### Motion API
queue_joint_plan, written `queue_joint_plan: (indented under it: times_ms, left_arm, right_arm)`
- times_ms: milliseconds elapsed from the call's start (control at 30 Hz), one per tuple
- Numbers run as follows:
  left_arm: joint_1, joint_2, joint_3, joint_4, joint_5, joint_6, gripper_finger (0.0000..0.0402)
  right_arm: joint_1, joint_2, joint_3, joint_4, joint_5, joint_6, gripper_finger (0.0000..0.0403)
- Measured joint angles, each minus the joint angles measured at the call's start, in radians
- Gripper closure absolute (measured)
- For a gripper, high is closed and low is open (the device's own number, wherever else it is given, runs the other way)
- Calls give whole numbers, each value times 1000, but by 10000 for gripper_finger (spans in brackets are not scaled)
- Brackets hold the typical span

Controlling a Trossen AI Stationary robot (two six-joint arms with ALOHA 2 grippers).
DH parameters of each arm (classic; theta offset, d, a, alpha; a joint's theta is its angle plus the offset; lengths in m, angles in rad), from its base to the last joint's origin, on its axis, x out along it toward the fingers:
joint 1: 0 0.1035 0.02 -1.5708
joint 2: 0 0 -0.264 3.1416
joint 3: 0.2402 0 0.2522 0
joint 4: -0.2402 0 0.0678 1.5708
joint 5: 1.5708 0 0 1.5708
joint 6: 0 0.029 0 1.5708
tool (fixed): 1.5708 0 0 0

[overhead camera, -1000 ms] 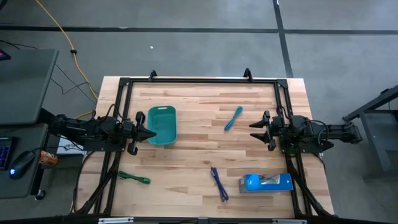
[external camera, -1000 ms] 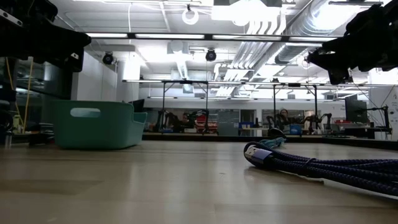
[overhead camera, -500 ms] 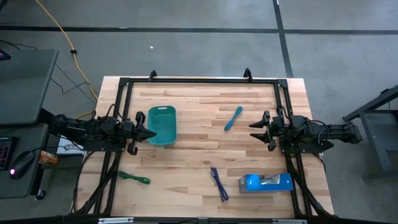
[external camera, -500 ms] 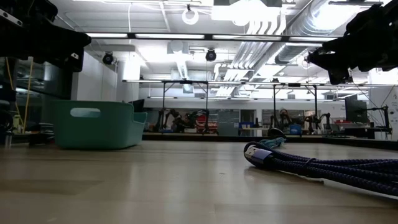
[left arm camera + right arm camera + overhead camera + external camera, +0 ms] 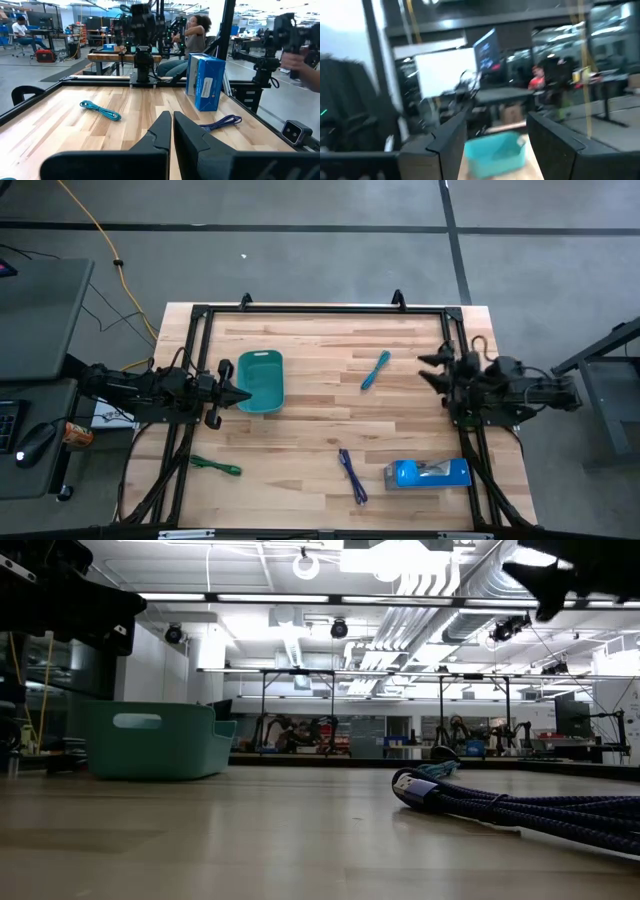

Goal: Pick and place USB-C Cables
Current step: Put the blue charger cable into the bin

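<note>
Cables lie scattered over the wooden table [image 5: 300,430], none of them held. The light blue cable [image 5: 375,369] rests toward the far side, right of centre, between the teal tray [image 5: 259,381] and the right arm. The dark blue-purple cable [image 5: 351,475] lies near the front edge, just left of the blue box [image 5: 428,473], close to it but apart. From table height this cable [image 5: 520,808] fills the foreground on the right, its plug end pointing left. The green cable [image 5: 215,466] sits well away at the front left corner, beside the frame rail.

The left gripper [image 5: 243,394] hangs at the left side of the table, its tip right at the tray's left wall; seen from its own wrist, its two dark fingers [image 5: 160,131] are pressed together with only a thin seam between them and nothing in them. Past them the wrist view shows the light blue cable [image 5: 100,110], the dark cable [image 5: 221,122] and the box [image 5: 205,80] standing across the table, with people seated in the room beyond.

The right gripper [image 5: 428,368] is at the right edge of the table, angled toward the far side, near the light blue cable but clear of it. In its wrist view the fingers [image 5: 451,134] stand wide apart, empty, with the tray [image 5: 496,148] showing blurred between them. At table height it shows only as a dark shape high in the upper right corner.
</note>
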Motion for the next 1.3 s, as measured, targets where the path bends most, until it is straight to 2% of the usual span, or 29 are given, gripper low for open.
queue_joint_plan:
  times_ms: [133, 333, 433, 733, 867, 1100, 1300]
  left_arm:
    - [0, 0, 0, 0, 0, 0, 401]
    - [0, 0, 0, 0, 0, 0, 401]
    - [0, 0, 0, 0, 0, 0, 401]
    - [0, 0, 0, 0, 0, 0, 401]
    - [0, 0, 0, 0, 0, 0, 401]
    - [0, 0, 0, 0, 0, 0, 401]
    - [0, 0, 0, 0, 0, 0, 401]
  right_arm:
    - [0, 0, 124, -61, 25, 0, 201]
    - [0, 0, 299, -308, 47, 33, 201]
    - [0, 0, 323, -367, 51, 51, 201]
    - [0, 41, 324, -375, 51, 55, 201]
    - [0, 125, 324, -370, 81, 100, 201]
    - [-5, 388, 324, -355, 250, 186, 201]
    - [-53, 587, 324, -297, 271, 229, 201]
